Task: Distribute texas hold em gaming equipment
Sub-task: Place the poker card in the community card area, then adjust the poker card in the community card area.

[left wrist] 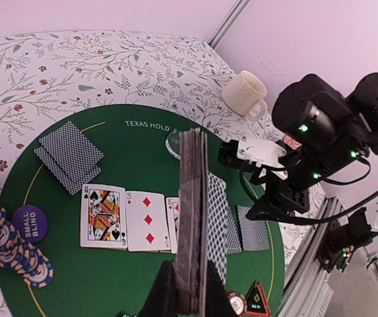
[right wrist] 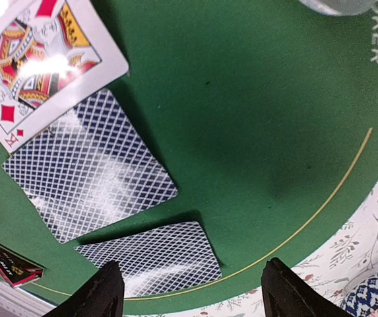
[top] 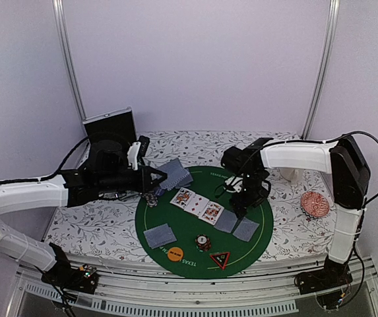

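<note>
We see our right pincer [right wrist: 195, 300] with its fingers [right wrist: 103, 296] spread well apart and nothing gripped between them. In the gap below it a face-down card [right wrist: 150, 259] lies flat on the green mat [right wrist: 254, 119]; we cannot tell whether the fingertips touch it. Just beyond that one, farther from the pincer, lies a second card [right wrist: 90, 165], also face down, and past it a face-up king of diamonds [right wrist: 40, 59] touching its far edge. A triangle marker [right wrist: 7, 265] sits off to one side of the pincer at the mat's rim. Our left pincer [left wrist: 187, 294] is clamped together on a deck [left wrist: 192, 218], held on edge above the mat. Beneath and beside the deck we find a queen of spades [left wrist: 103, 216] and a three of diamonds [left wrist: 146, 221] face up, side by side; a clear disc [left wrist: 173, 142] lies beyond the deck's far end, and chips [left wrist: 17, 254] stand close beside this pincer. From above, an orange disc [top: 175, 252] rests on the mat nearer the arm bases than either pincer, the mat lying on the flowered worktop [top: 96, 224].
</note>
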Robot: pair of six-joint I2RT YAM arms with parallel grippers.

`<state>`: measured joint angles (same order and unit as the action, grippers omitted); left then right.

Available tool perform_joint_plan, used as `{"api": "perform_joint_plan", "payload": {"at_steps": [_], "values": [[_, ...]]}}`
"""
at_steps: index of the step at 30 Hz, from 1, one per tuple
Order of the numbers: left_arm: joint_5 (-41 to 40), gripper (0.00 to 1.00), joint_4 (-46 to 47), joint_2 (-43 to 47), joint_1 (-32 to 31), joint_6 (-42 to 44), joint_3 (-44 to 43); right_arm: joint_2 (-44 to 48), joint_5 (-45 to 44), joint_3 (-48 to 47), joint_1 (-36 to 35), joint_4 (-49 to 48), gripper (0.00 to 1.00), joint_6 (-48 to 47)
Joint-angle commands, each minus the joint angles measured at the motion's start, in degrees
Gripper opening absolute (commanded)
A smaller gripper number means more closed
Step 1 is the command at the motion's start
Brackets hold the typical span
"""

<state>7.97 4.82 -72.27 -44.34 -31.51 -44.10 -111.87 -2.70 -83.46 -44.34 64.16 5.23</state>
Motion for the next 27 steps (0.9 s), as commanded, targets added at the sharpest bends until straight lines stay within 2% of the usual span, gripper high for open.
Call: {"api": "perform_joint_plan", "payload": {"at_steps": [1,4,7,9,13,19,23,27], "values": [[-1.2,0.0,1.0,2.0,1.1,0.7,-0.3,9.2,-4.2,1.8,0.7,-6.2,0.74,4.1],[-1.6,0.0,0.6,2.7,1.1,0.7,0.1,16.2,1.4,8.4,1.5,-12.1,0.7,8.9],[-2.4,0.0,0.5,3.7,1.1,0.4,0.8,22.9,7.7,20.8,2.0,-20.4,0.66,15.5],[-2.6,0.0,0.8,4.1,1.2,0.3,1.2,26.9,9.5,27.4,2.2,-24.5,0.61,20.4],[-2.2,0.0,0.9,3.7,1.2,0.2,1.1,32.0,10.7,36.0,2.2,-30.2,0.57,30.6],[-2.0,0.0,1.2,3.9,1.2,0.1,1.6,33.2,15.5,45.0,2.2,-39.9,0.52,37.1],[-2.3,0.0,1.2,4.6,1.2,0.3,1.9,30.7,16.4,45.7,2.1,-43.1,0.43,37.8],[-2.8,0.0,0.7,4.9,1.2,0.6,1.9,27.8,17.2,45.0,2.1,-45.1,0.4,37.6]]}}
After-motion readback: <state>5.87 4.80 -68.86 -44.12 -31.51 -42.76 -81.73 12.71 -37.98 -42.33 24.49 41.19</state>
